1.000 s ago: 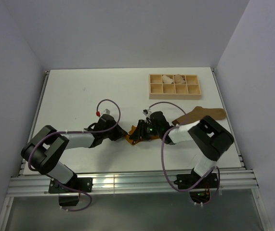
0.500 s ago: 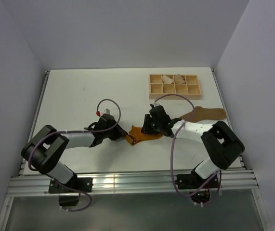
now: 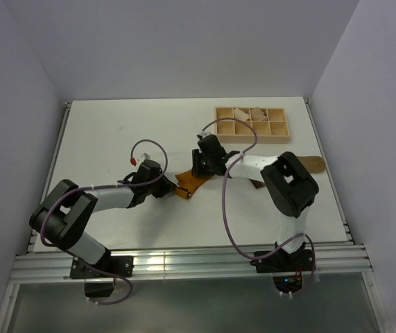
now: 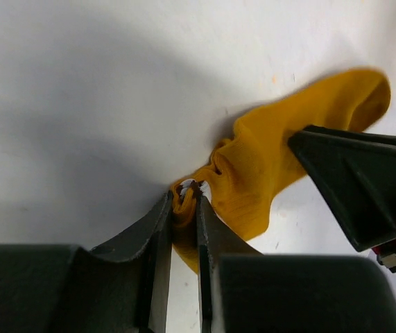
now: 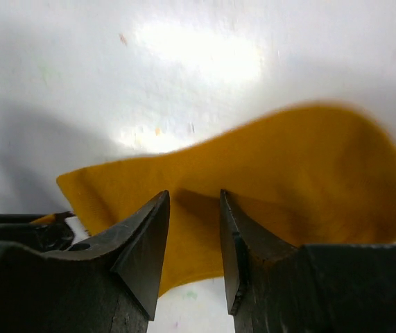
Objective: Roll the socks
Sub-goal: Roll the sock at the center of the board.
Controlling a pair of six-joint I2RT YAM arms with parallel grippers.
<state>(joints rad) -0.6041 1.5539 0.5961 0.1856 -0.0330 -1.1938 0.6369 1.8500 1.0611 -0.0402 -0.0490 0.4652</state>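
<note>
1. The mustard sock [image 3: 187, 184] lies on the white desk [image 3: 114, 125], close to the middle, between the tips of the two arms.
2. The left fingers [image 4: 157, 232] are clamped tight on a bunched bit of the sock's edge at its left end. The fabric puckers into small folds right beside that pinch.
3. From there the sock runs off flat across the desk and ends in a rounded tip.
4. The right fingers [image 5: 144, 232] are down on the flatter part of the sock, a narrow gap apart, with yellow fabric showing between the tips. I cannot tell whether they pinch a fold or only press on the cloth.
5. The brown sock [image 3: 314, 163] lies flat on the right side of the desk. Most of it is hidden under the right arm, and its rounded end pokes out toward the right edge and a bit of its other end shows below the arm.
6. A wooden tray [image 3: 250, 122] with eight compartments sits at the far right of the desk, apart from both socks.
7. Two pale rolls [image 3: 240, 114] rest in the tray's far row, in the second and third compartments from the left.
</note>
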